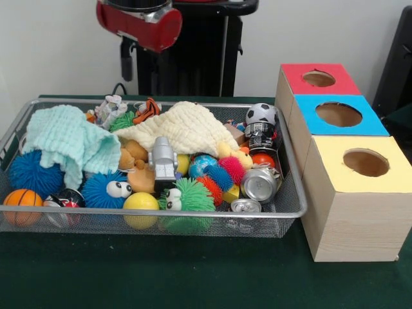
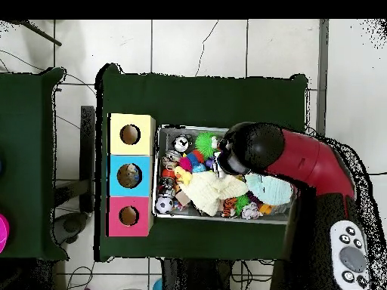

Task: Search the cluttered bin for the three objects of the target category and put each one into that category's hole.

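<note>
Although the arm [image 2: 302, 162] hangs over the bin [image 1: 291, 193], its tool is only partly in view: the front view shows just a dark gripper finger below the red joint by the top edge, and from overhead the arm's own bulk covers whatever is below it. I cannot tell whether the tool is wide, narrow or holding anything.

The task does not name the target category, so which three things count is a guess. Two cans [image 1: 259, 184] lie at the bin's box-side end, one on its side with its top facing the camera, a smaller one [image 1: 245, 206] just in front against the mesh. Balls are scattered: a basketball [image 1: 22, 199] at the opposite end, a yellow ball [image 1: 140, 202] near the front wall, a soccer ball [image 1: 261, 114] at the back. Spiky toys, a green one [image 1: 190, 195] among them, fill the middle.

Judged from overhead, the arm's end sits above the bin's middle, so the cans lie from it toward the boxes, with the yellow box [image 1: 360, 193], blue box [image 1: 338, 116] and red box [image 1: 318, 78] in a row just beyond.

A cream cloth [image 1: 187, 129] and a mint cloth [image 1: 61, 138] drape over much of the back half; anything under them cannot be made out, and may have to be uncovered first.
</note>
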Available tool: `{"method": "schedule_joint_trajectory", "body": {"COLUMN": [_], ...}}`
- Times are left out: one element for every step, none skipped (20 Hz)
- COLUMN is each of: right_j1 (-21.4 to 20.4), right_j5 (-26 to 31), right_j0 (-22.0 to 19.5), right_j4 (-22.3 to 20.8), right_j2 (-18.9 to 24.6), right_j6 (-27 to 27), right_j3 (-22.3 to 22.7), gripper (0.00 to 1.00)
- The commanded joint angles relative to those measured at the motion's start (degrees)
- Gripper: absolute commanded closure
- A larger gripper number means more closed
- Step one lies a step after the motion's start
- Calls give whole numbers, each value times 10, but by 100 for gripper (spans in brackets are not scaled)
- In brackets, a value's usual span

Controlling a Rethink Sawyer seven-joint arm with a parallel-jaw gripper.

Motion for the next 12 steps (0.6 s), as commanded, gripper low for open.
{"method": "schedule_joint_trajectory", "body": {"right_j1": [53, 58, 63, 67, 68, 70, 71, 71, 67, 64, 61, 55], "right_j5": [59, 62, 65, 68, 75, 82, 89, 92, 95, 97, 100, 99], "right_j0": [-41, -45, -49, -53, -54, -56, -57, -61, -63, -65, -68, -70], "right_j4": [-57, -61, -66, -69, -71, -73, -75, -77, -76, -76, -75, -76], "right_j2": [79, 83, 87, 91, 93, 96, 99, 103, 106, 109, 113, 115], "right_j6": [-164, -165, -166, -167, -166, -166, -166, -166, -166, -166, -166, -167], "right_j3": [-64, -74, -83, -90, -97, -104, -110, -113, -111, -109, -107, -99], "gripper": [0, 0, 0, 0, 0, 0, 0, 0, 0, 0, 0, 0]}}
